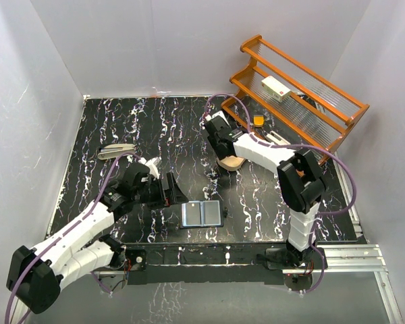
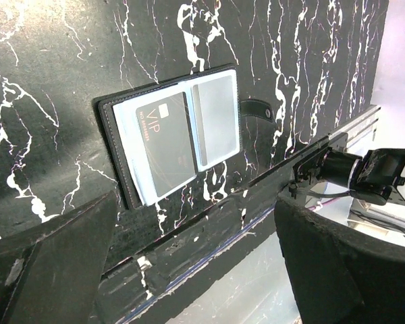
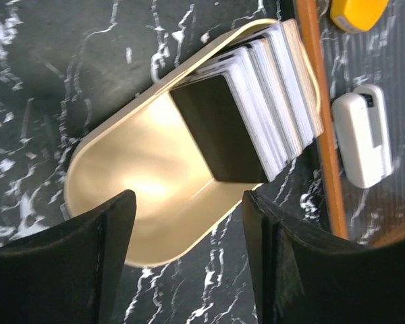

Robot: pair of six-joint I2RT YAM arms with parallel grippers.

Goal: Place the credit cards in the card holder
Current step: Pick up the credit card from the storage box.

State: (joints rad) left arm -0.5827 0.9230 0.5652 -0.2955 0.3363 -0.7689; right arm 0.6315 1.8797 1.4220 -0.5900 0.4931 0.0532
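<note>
Your right gripper (image 3: 189, 226), wide and empty, hangs over the cream oval tray (image 3: 121, 175) whose stack of pale credit cards (image 3: 263, 94) stands on edge toward the frame's upper right, while the open black bifold card holder (image 1: 201, 214) lies beside your wide left gripper (image 1: 174, 189).

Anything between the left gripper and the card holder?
No. Only bare marbled tabletop separates the left gripper from the open card holder; left wrist view shows it, top view agrees.
</note>
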